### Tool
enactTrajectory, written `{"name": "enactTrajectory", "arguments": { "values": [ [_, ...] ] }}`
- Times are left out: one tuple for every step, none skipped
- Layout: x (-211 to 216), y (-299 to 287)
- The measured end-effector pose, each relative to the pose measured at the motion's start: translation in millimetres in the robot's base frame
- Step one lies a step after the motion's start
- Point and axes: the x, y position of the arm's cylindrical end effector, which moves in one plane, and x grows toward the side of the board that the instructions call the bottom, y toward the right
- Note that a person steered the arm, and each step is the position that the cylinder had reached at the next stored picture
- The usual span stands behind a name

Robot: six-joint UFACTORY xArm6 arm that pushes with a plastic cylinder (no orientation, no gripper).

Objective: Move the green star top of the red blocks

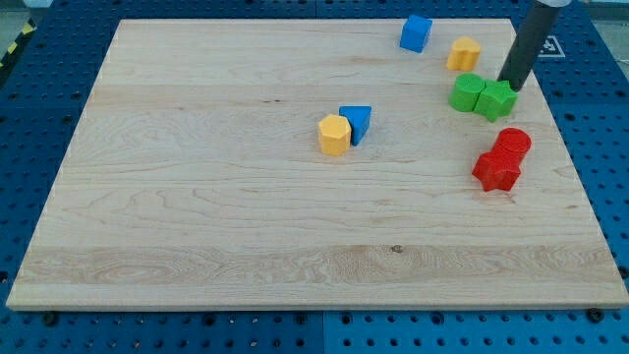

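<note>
Tip-only rod, no claw, so nothing grasped: my tip [510, 85] touches the green star [498, 99] at its upper right; two red blocks [501, 159] lie just below the star.

A lab or test bench: a pale wooden table [246, 226] lies on a blue perforated mounting plate [39, 108], with yellow-black hazard tape [14, 49] at the upper left
</note>
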Motion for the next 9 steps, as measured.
{"name": "enactTrajectory", "arguments": {
  "values": [
    [1.1, -15.6],
    [26.4, -22.2],
    [67.6, -22.2],
    [72.6, -22.2],
    [72.7, -22.2],
    [72.2, -19.1],
    [51.5, 0.6],
    [19.7, 7.5],
    [-22.9, -36.6]
  ]
}}
